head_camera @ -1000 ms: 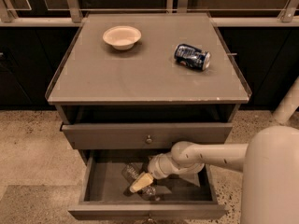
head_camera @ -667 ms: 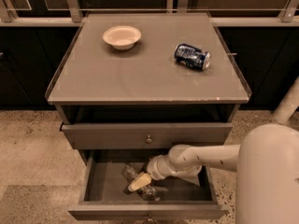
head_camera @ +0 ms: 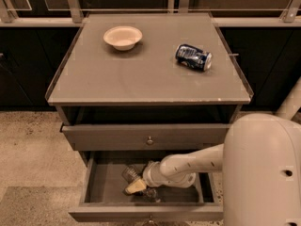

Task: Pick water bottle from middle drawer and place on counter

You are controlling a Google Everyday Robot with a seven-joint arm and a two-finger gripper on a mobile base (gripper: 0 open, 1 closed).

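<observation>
Seemingly a lab test area (glass-panelled railing, speckled floor), pincer inside the middle drawer.

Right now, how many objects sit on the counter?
2: a bowl at back left, a soda can lying at right. None looks hidden. The gripper is down in the middle drawer.

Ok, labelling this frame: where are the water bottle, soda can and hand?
water bottle [head_camera: 128, 173], camera view, its clear upper end.
soda can [head_camera: 194, 57], camera view, its blue side.
hand [head_camera: 136, 186], camera view, its pale tip, in the middle drawer [head_camera: 101, 182].
</observation>
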